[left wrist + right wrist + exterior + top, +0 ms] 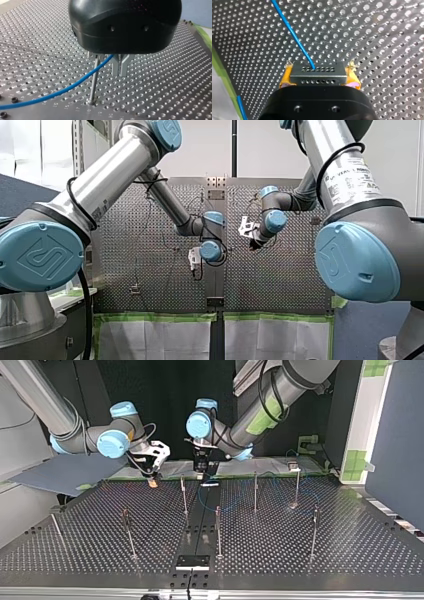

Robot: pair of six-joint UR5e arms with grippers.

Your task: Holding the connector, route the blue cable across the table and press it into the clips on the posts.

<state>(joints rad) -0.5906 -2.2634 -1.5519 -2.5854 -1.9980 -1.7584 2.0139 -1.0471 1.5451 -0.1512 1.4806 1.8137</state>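
Hidden: where cable (pixel 62 91) meets left claw (pixel 120 67)
The connector (pixel 317 72) is clamped in right claw (pixel 319 78), cable leading off over desk (pixel 387 37); left claw together beside a post (pixel 94 80), cable vanishing at its root.

Grey connector (pixel 317 73), blue cable (pixel 292 32) exiting its top, posts (pixel 218 530) upright

Front view, lower edge: white sheets (pixel 160 340) hang side by side, left and right of centre, edged along their tops with green tape (pixel 150 317). Top centre: dark vertical pole (pixel 234 147).

Top view, lower centre: black plate (pixel 192 562) lying flat, thin black lead (pixel 189 582) running from it to the bottom edge. Left middle: grey sheet (pixel 55 472), tilted. Right edge: dark blue panel (pixel 400 435), with a white upright (pixel 371 410) just left of it carrying green patches (pixel 356 460)
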